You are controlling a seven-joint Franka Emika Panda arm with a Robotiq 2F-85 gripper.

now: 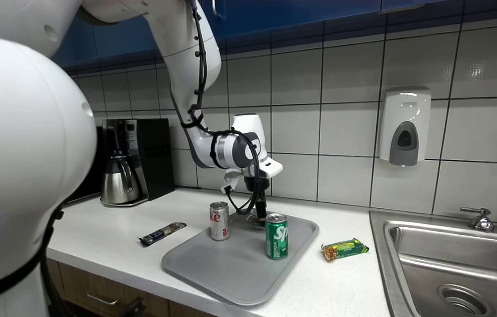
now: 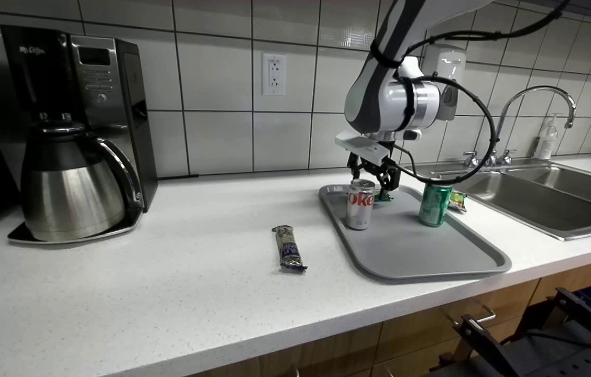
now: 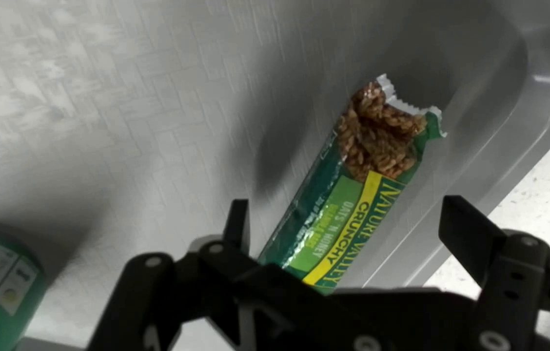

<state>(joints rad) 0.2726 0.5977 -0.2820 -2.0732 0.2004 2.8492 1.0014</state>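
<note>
Currently the gripper (image 3: 345, 209) is over the gray tray (image 1: 222, 273), its two fingers (image 3: 470, 234) spread wide apart. In the wrist view, a green Nature Valley granola bar (image 3: 348, 192) shows in the gap between them; it lies on the tray beside the curved edge, slanting from seven o'clock to one o'clock. Its serrated end points to one o'clock, while the gripper covers the opposite end. Whether the fingertips reach down to the bar's level, I cannot tell.

With the tray's middle as the dial's centre in an exterior view, the gripper is between twelve and one o'clock. A silver Coke can (image 1: 220, 222) stands upright on the tray at eleven, and a green soda can (image 1: 277, 240) upright at two, which also shows at eight o'clock in the wrist view. Beyond the tray, on the white counter (image 1: 336, 288), a second green-wrapped bar (image 1: 346, 249) lies at three o'clock, and a dark-wrapped bar (image 1: 162, 233) between nine and ten. Farther out, a coffee maker (image 1: 156, 154) stands between ten and eleven, a soap dispenser (image 1: 406, 127) hangs on the tiled wall (image 1: 294, 132) at about two, and a steel sink (image 1: 387, 251) opens at three.
</note>
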